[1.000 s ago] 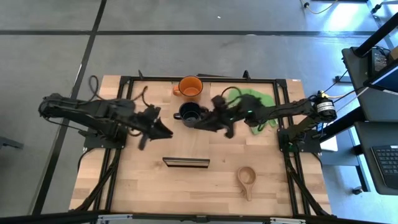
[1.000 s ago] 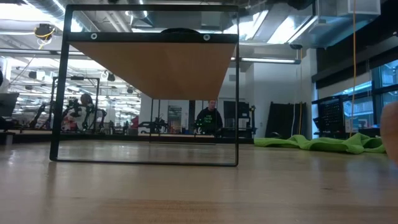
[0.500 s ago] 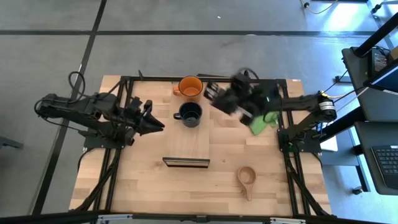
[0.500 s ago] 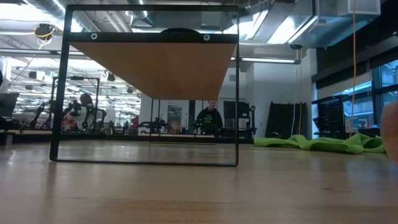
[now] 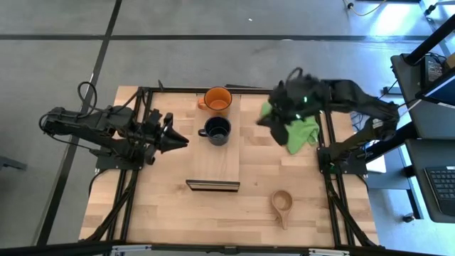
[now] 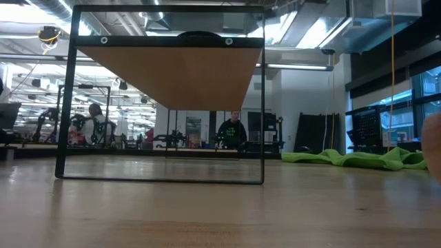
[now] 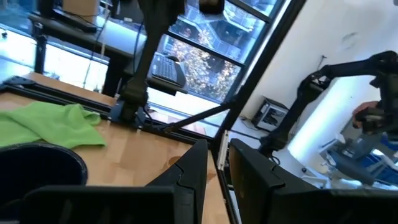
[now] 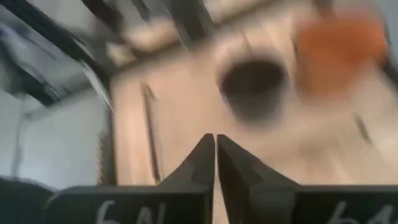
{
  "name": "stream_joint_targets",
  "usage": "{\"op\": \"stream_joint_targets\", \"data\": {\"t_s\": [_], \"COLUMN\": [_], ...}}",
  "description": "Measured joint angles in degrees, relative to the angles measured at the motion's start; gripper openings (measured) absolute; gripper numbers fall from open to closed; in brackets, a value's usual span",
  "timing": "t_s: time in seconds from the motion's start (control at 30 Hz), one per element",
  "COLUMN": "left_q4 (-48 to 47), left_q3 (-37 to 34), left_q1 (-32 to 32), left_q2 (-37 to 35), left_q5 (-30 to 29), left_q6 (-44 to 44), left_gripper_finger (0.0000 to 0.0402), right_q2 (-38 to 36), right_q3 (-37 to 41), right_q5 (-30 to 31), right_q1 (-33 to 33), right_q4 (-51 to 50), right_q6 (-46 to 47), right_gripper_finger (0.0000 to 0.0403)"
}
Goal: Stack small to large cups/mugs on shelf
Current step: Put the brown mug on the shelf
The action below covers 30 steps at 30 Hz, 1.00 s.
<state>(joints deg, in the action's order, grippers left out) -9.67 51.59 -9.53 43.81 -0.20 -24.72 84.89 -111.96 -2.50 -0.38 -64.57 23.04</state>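
Navy mug (image 5: 215,130) just ahead of my left gripper (image 5: 180,140), orange mug (image 5: 217,99) beyond it, both on the shelf (image 5: 213,153) | left fingers nearly closed, holding nothing | right gripper (image 5: 269,119) over green cloth (image 5: 302,129), fingers pressed together, empty | wooden cup (image 5: 282,204) well apart from both.

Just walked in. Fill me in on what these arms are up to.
Neither arm holds anything. The orange mug and dark mug stand on the shelf, side by side, not stacked. The wooden cup sits apart on the table. The left gripper, nearly shut, hangs just left of the dark mug. The right gripper, shut, is over the green cloth.
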Motion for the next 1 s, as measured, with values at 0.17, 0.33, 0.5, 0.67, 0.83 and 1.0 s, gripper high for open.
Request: {"op": "stream_joint_targets", "data": {"t_s": [0.17,0.33,0.5,0.67,0.83,1.0], "left_q4": [0.0,0.0,0.0,0.0,-0.6,-2.0], "left_q3": [0.0,0.0,0.0,0.0,0.0,0.0], "left_q1": [0.0,0.0,0.0,0.0,0.0,0.8], "left_q2": [0.0,0.0,0.0,0.0,0.0,0.0], "left_q5": [-0.2,0.1,0.6,0.7,-0.1,-0.7], "left_q6": [1.2,1.3,1.4,1.1,-0.1,-1.6], "left_gripper_finger": [0.0063,0.0063,0.0063,0.0063,0.0063,0.0063], "right_q2": [-3.2,-11.6,-22.0,-26.8,-25.7,-22.2], "right_q3": [7.5,23.7,41.6,56.7,66.9,70.1], "right_q5": [4.8,4.0,9.0,6.7,3.9,4.2], "right_q1": [7.3,16.1,24.9,30.0,32.6,35.0], "right_q4": [-14.4,-13.1,-5.9,6.2,23.2,26.4], "right_q6": [12.0,27.7,47.2,61.1,65.8,67.0], "right_gripper_finger": [0.002,0.0017,0.0014,0.0048,0.0109,0.0125]}}
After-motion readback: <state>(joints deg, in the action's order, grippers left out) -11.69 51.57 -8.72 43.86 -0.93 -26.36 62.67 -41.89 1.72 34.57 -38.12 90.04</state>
